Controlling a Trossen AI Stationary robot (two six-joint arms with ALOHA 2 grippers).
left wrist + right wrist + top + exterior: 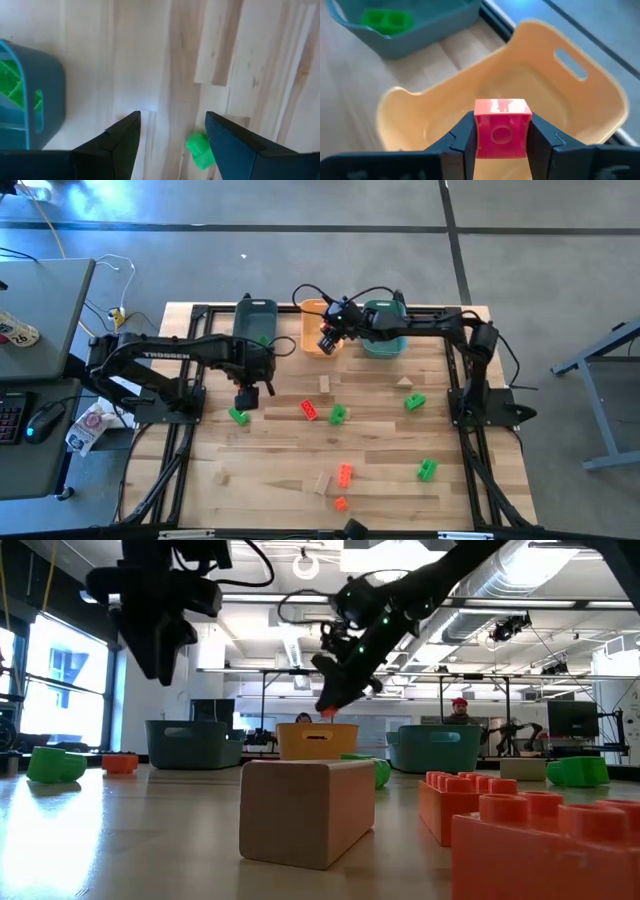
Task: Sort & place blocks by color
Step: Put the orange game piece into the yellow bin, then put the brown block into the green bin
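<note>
One word can be read — "TROSSEN", in pale capitals along the upper link of the left arm (165, 356) in the high view. A round sticker (14, 332) on the desk beside the table bears marks too small to read.

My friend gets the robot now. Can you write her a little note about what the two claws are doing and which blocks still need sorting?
Right gripper: shut on a red block, above the orange bin.
Left gripper: open, empty, over a green block on the table.
Done: one green block in the left teal bin.
Left: drop the red one, then sort the loose green, red and tan blocks.
</note>
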